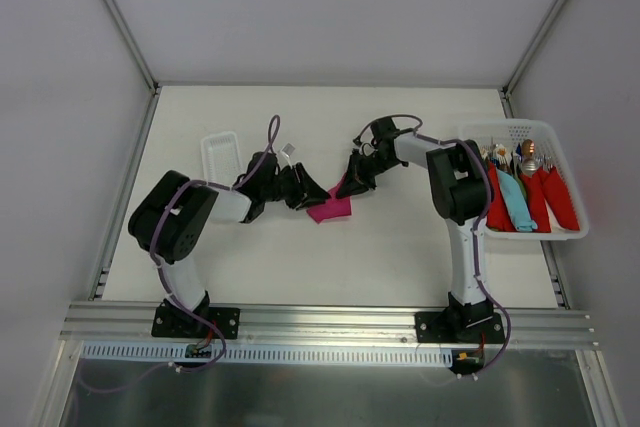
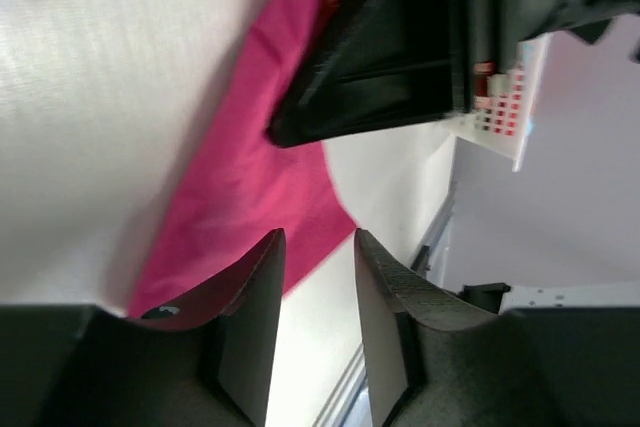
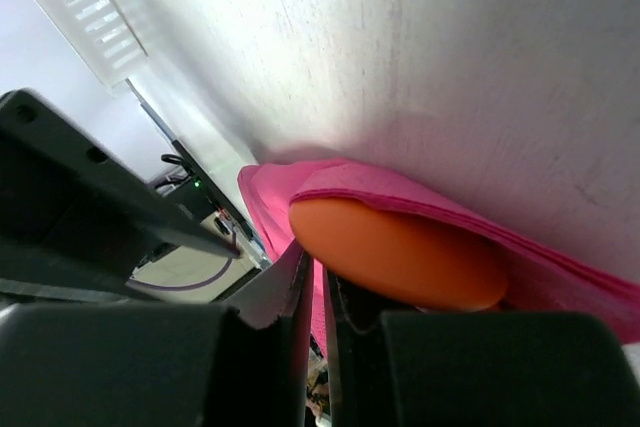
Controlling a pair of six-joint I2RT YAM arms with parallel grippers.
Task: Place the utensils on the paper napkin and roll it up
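No word, number, brand or sign can be read in any view — the napkin (image 1: 332, 210) is plain pink, and the basket (image 1: 515, 130) shows no legible label — only its grid of holes.

**Overhead view:** even, diffuse light from above. The white surface (image 1: 400, 247) is bright and free of glare, focus is sharp, and shadows under the arms are faint.

**Left wrist view:** the left tool (image 2: 318, 239) is dark and blurred in the foreground. The surface to its left washes out to near white, and the napkin (image 2: 250, 177) ahead is slightly soft.

**Right wrist view:** the right tool (image 3: 315, 272) is underexposed and out of focus. The spoon (image 3: 400, 252) just ahead shows a dull sheen, and a soft shadow borders the napkin beyond it.
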